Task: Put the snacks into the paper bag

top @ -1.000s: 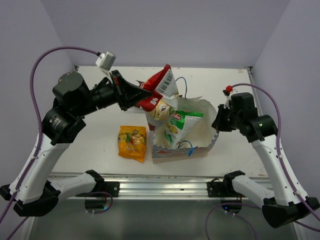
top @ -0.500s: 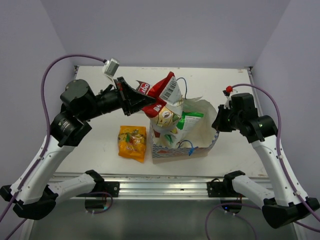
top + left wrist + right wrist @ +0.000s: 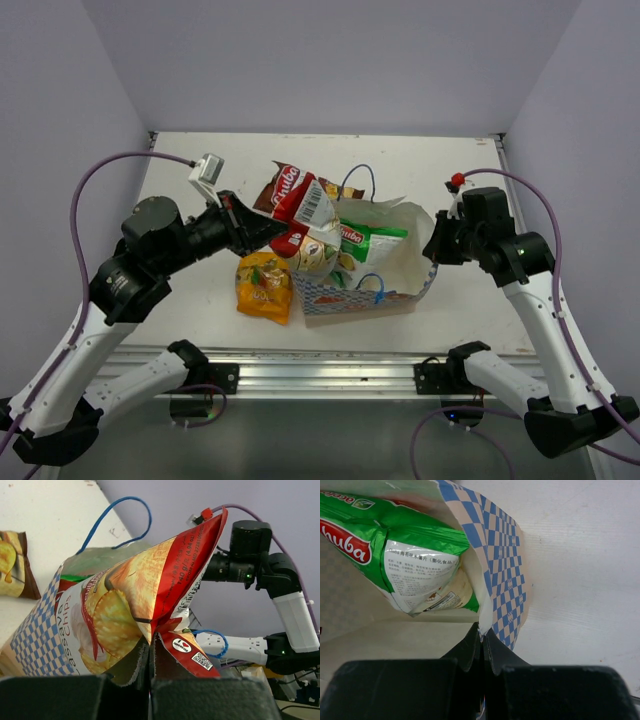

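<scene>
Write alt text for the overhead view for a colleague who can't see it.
The left hand, shut on a red packet, holds it tilted over the left rim of the bag, while the right hand pinches the bag's right edge. A green packet lies inside; an orange packet lies on the table left of the bag.

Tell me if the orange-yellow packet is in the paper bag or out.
Out: the orange-yellow packet lies flat on the table, beside the paper bag's left outer wall.
</scene>
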Controlling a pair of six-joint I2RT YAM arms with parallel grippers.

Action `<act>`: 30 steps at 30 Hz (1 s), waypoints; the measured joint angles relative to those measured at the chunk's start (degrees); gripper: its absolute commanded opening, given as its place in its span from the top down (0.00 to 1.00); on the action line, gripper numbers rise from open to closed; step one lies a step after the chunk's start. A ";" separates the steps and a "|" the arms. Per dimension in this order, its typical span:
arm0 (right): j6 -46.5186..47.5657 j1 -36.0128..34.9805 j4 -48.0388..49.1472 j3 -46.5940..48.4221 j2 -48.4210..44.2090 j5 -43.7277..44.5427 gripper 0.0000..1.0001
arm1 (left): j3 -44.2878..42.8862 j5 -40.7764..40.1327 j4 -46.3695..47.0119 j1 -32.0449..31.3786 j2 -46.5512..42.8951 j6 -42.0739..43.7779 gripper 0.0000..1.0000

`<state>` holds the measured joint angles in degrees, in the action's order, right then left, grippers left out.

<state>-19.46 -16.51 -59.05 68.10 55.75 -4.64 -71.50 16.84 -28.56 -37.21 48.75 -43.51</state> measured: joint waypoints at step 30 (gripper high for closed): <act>0.02 0.00 0.15 -1.18 -1.84 -0.85 1.00 | -4.48 -27.52 -10.43 -16.65 16.59 -0.17 0.24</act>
<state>-19.44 -16.51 -58.89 66.92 53.91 -5.50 -75.99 -10.68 -38.98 -53.87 65.34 -43.68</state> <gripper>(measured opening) 0.011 0.732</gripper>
